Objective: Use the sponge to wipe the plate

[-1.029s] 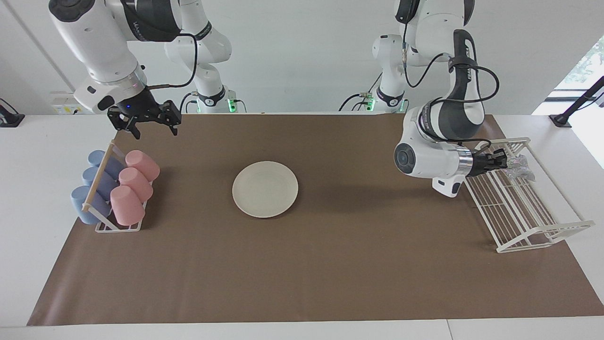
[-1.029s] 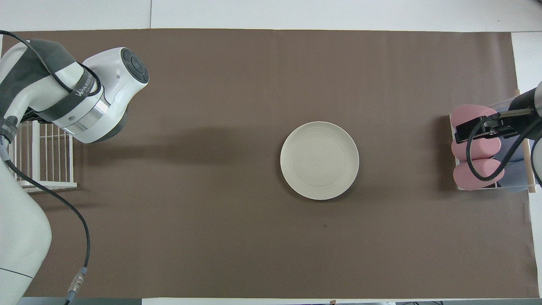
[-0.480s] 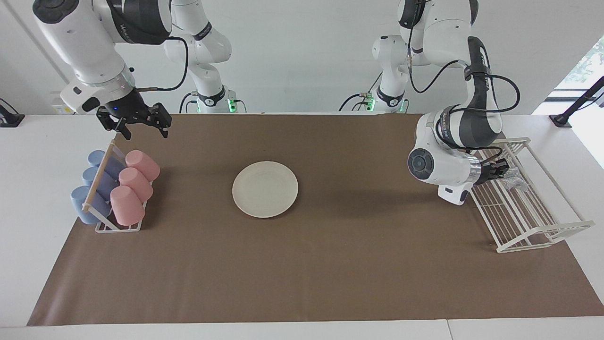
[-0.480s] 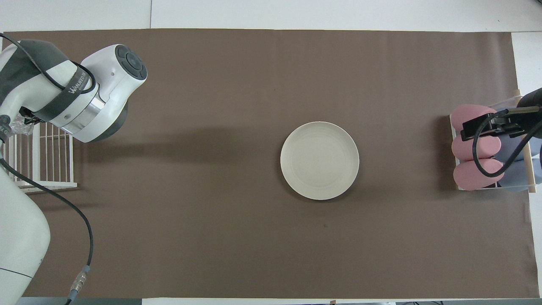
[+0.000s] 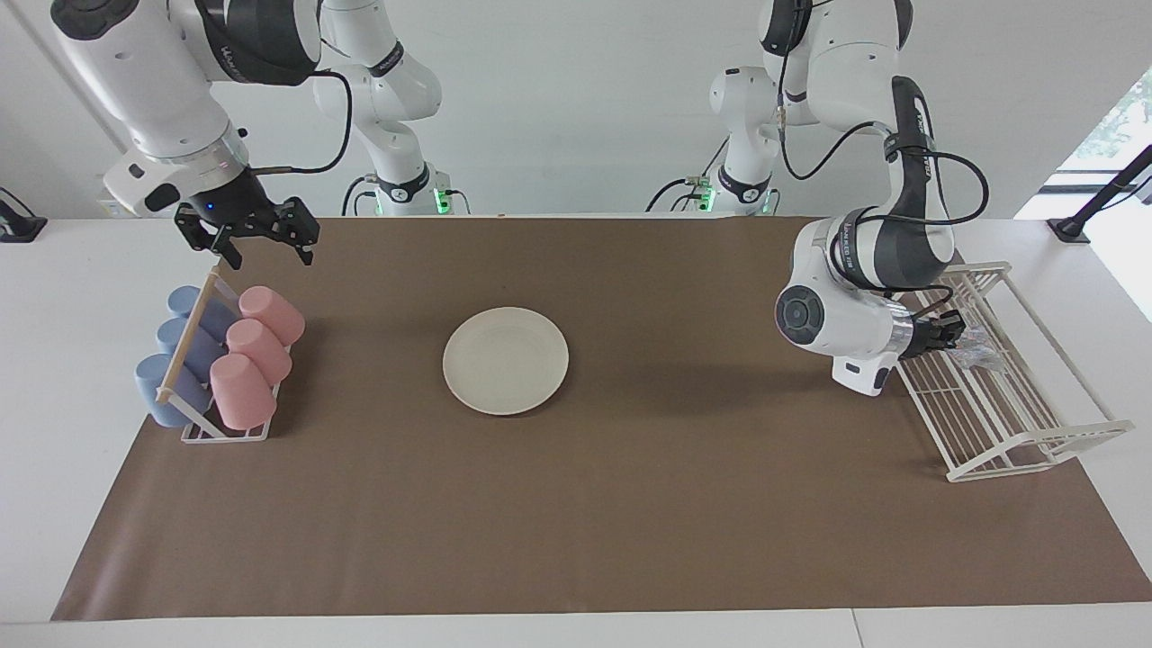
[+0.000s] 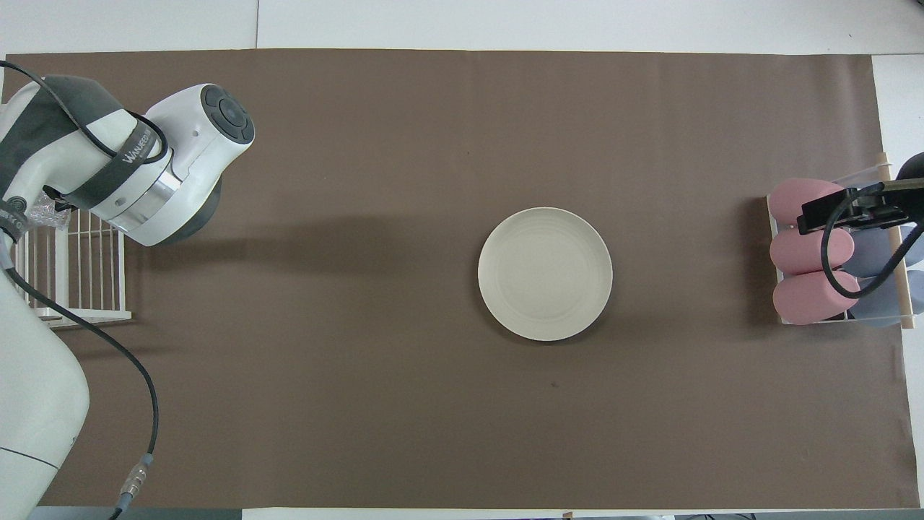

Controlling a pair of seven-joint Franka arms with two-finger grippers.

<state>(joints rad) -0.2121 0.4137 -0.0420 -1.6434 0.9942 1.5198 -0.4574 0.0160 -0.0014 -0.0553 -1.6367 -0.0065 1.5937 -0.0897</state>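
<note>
My left hand (image 5: 956,328) is clamped on the sponge (image 5: 976,351) over the wire rack (image 5: 1008,423); right hand (image 5: 256,238) waits open. Next, release it into the rack.

Brightness: both views are bright and evenly lit, with no dim corners.
Light source: daylight enters at a window (image 5: 1120,117) by the left arm's end, where the view blows out to white.
Shadows: soft, wide bands lie on the brown mat (image 5: 630,504) under the left arm (image 6: 144,162); a thin dark crescent hugs the plate (image 5: 506,360).
Glare: the white surface (image 5: 54,378) and the arm shells shine pale; the mat stays matte.
Focus: edges look sharp across both views, without motion blur.
</note>
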